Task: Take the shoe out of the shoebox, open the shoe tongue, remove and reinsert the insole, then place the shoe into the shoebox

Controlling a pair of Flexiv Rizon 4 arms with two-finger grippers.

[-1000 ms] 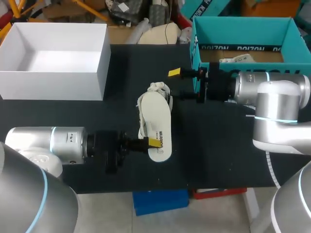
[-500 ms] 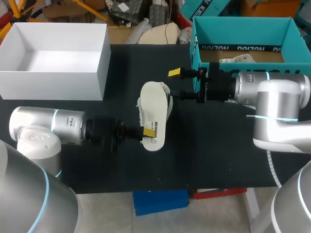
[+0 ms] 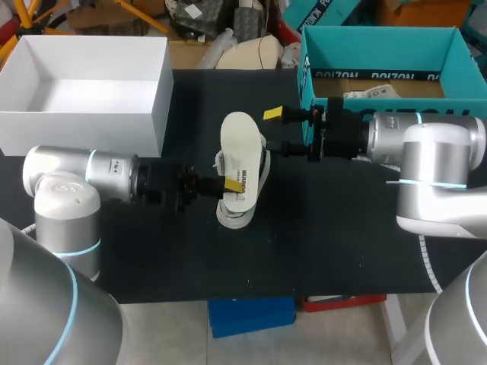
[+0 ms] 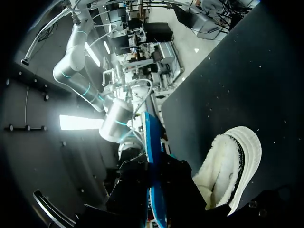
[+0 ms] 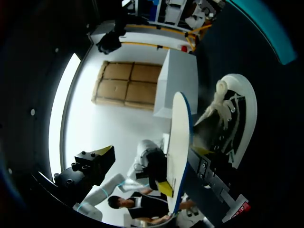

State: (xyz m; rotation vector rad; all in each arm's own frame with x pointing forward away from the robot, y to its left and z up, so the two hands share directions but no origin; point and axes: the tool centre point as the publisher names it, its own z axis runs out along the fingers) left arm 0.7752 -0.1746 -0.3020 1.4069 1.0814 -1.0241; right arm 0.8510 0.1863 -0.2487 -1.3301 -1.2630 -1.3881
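— What stands on the black desk [image 3: 342, 251]?

— An open white box [image 3: 84, 129] at the far left corner and a teal cardboard shoebox [image 3: 380, 36] at the far right. Between them, out on the desk, lies the white fleece-lined shoe [image 3: 233, 215].

— How does the shoe look, and which way does it run?

— It is low-cut with a thick pale sole and a woolly lining in its opening. Its long axis runs from the near edge towards the far edge, leaning slightly right.

— And the insole?

— The flat white insole [image 3: 242, 148], blue on its underside, sits above the shoe along the same line. The left pincer [image 3: 230, 185] is clamped on its near half.

— The other arm?

— The right pincer [image 3: 278, 131] hangs just beside the shoe, fingers spread, holding nothing.

— What has changed?

— A second ago the insole stuck out past the shoe's near end. It has since slid towards the far edge. The right arm has not moved.
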